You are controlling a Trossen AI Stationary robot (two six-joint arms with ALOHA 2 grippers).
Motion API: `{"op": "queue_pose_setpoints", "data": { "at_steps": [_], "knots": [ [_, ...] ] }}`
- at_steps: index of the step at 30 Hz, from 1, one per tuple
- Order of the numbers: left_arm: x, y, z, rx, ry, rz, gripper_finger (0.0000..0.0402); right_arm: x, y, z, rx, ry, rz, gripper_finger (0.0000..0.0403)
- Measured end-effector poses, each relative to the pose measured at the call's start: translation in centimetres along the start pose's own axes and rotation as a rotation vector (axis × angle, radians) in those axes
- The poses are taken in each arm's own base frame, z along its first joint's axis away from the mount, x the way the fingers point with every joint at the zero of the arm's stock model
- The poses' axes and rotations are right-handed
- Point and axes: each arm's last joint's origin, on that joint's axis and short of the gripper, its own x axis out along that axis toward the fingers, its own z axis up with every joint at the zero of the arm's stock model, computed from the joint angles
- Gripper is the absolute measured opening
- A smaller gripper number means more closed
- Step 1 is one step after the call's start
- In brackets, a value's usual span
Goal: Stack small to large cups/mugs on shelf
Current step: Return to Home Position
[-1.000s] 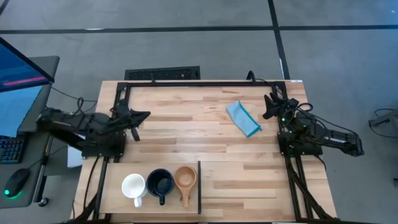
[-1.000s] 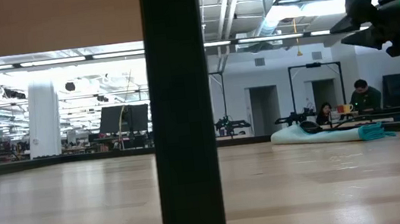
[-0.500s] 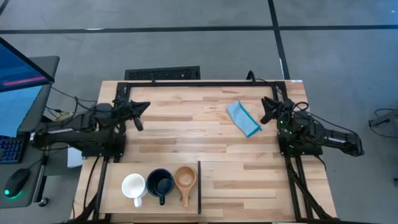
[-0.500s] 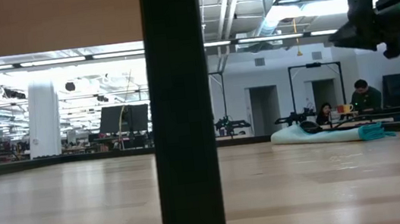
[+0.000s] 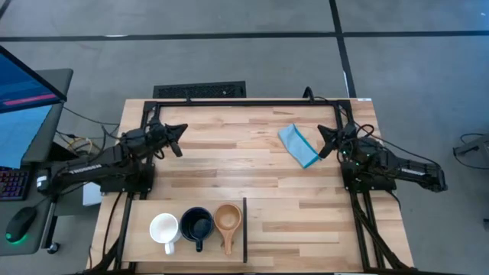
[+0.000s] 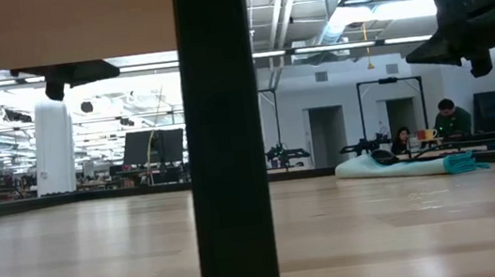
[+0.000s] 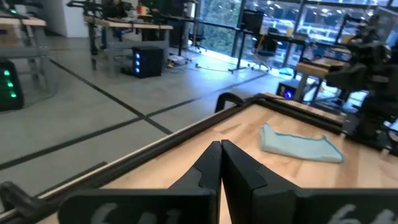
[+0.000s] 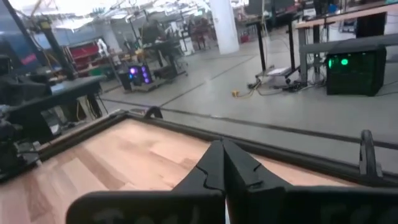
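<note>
Three cups stand in a row on the pale shelf board [image 5: 145,243] at the table's near left: a white mug [image 5: 163,228], a black mug [image 5: 196,224] and a small tan wooden cup [image 5: 228,218] with a long handle. The board's thin dark upright edge [image 5: 244,229] stands right of them and runs down the middle of the low view [image 6: 227,160]. My left gripper [image 5: 179,137] hovers shut and empty over the table's far left; its shut fingers show in its wrist view [image 7: 221,163]. My right gripper [image 5: 324,142] hovers shut and empty at the far right, beside the cloth; its shut fingers show in its wrist view [image 8: 222,160].
A folded light-blue cloth [image 5: 298,145] lies on the table at the far right, also in the left wrist view [image 7: 298,144] and the low view [image 6: 412,166]. A dark frame [image 5: 252,101] runs along the table's far edge. People sit in the room behind.
My left arm has swung from the table's left edge inward, and its gripper has gone toward the far edge and a little right. My right gripper has moved slightly toward the table's left and near, closer to the cloth. The cups and cloth have stayed put.
</note>
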Motion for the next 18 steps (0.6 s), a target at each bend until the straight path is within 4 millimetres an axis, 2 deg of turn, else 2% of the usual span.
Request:
{"op": "queue_pose_setpoints", "data": {
  "at_steps": [18],
  "knots": [
    [-2.1,1.7,-3.7,-0.115,-0.091,-0.015,0.0,0.0,-0.2,-0.4,0.005,0.034,-0.032,0.0003]
  ]
}}
